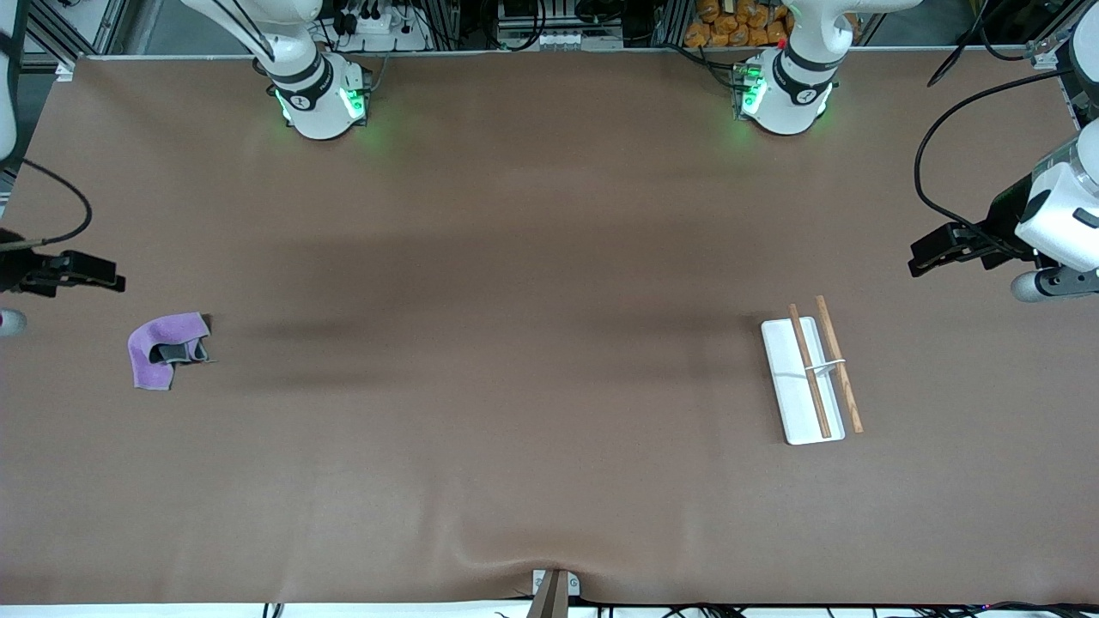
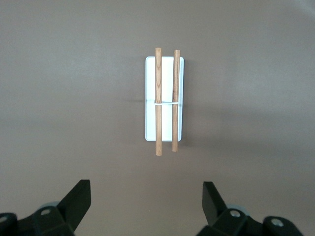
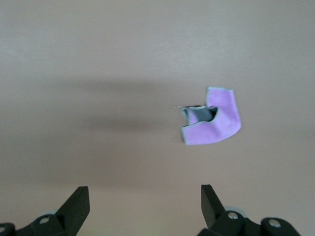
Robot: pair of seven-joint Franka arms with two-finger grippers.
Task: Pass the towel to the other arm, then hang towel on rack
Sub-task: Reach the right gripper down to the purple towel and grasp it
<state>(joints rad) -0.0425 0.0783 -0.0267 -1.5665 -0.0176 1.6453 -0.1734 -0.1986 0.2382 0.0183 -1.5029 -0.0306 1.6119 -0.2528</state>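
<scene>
Nothing is grasped yet. The crumpled purple cloth towel (image 1: 166, 349) lies at frame left; the white rack with wooden rods (image 1: 811, 378) sits at frame right. Both the right gripper (image 3: 144, 206) and left gripper (image 2: 146, 204) hover spread, empty. Next, probably, the right descends onto the towel.

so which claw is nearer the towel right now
Right. The right claw hangs open high above the towel's level at the right arm's end of the table; the left claw is open near the rack at the left arm's end.
</scene>
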